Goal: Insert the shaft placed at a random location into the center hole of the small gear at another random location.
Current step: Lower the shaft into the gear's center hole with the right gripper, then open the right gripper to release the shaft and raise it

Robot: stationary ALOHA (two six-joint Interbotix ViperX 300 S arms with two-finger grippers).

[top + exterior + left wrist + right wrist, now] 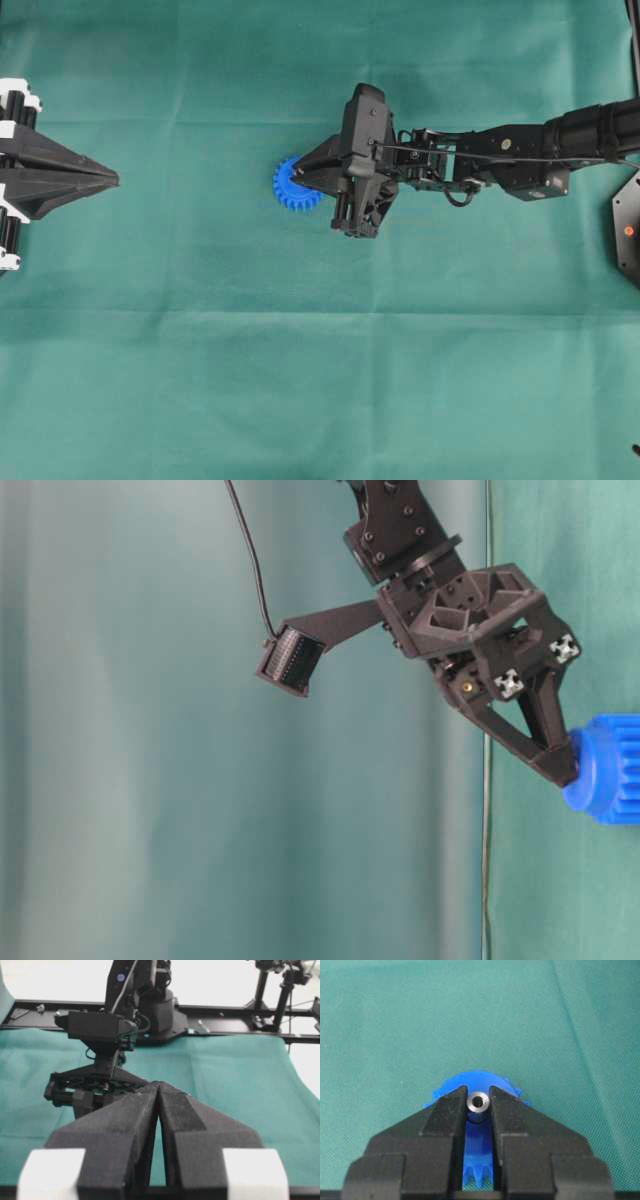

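The small gear (291,189) is bright blue and lies flat on the green cloth, half covered by my right gripper (301,180). In the right wrist view that gripper (478,1099) is shut on the shaft (478,1102), a short silvery pin seen end-on with a dark bore, held upright over the middle of the gear (479,1079). The center hole is hidden under the shaft and the fingers. From table level the fingertips (562,768) reach the gear's hub (603,770). My left gripper (112,180) is shut and empty at the left edge, its tips (158,1086) meeting.
Green cloth (320,380) covers the whole table. The right arm (520,155) reaches in from the right edge, and a black base part (628,228) sits at the far right. A black frame rail (240,1035) runs along the far table edge.
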